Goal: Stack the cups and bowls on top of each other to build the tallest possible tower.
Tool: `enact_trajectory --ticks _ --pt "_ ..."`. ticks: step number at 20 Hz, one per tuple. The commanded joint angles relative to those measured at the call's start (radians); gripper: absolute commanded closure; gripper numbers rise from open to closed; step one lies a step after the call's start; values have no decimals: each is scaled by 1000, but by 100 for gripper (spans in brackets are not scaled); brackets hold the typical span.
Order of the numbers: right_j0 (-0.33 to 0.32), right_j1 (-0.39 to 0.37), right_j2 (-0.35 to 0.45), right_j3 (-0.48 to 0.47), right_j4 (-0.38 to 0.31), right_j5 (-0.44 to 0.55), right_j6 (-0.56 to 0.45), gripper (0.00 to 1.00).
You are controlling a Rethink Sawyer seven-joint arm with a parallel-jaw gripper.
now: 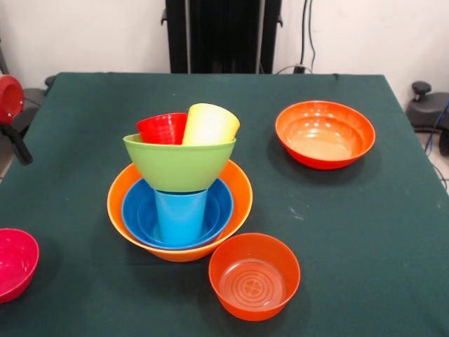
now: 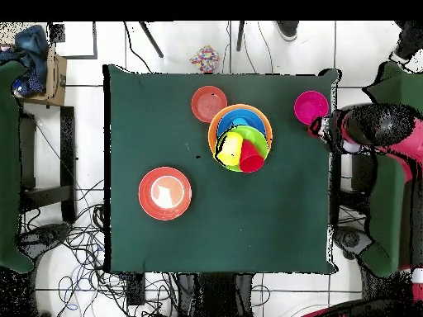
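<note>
1. The tower [image 1: 179, 203] stands near the middle of the green bench [image 1: 351, 232].
2. Its bottom is the big pale orange bowl [image 1: 237, 184]. A blue bowl [image 1: 217, 203] sits inside that.
3. A light blue cup [image 1: 180, 214] stands in the blue bowl. A lime green bowl [image 1: 179, 165] rests on top of it.
4. A red cup [image 1: 161, 128] and a yellow cup [image 1: 209, 124] lean inside the green bowl.
5. Two red-orange bowls [image 1: 324, 133] [image 1: 254, 276] sit apart on the bench.
6. A pink bowl [image 1: 14, 263] sits at the bench's edge.
7. The pincer shows by the pink bowl, but I cannot tell if it is released or clenched.
</note>
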Motion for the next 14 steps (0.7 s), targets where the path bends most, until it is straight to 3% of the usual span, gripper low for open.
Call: enact_trajectory --ticks 1,14 --pt "43 61 31 -11 -76 -54 -236 0" --pt "74 106 29 -112 -74 -23 -210 0"
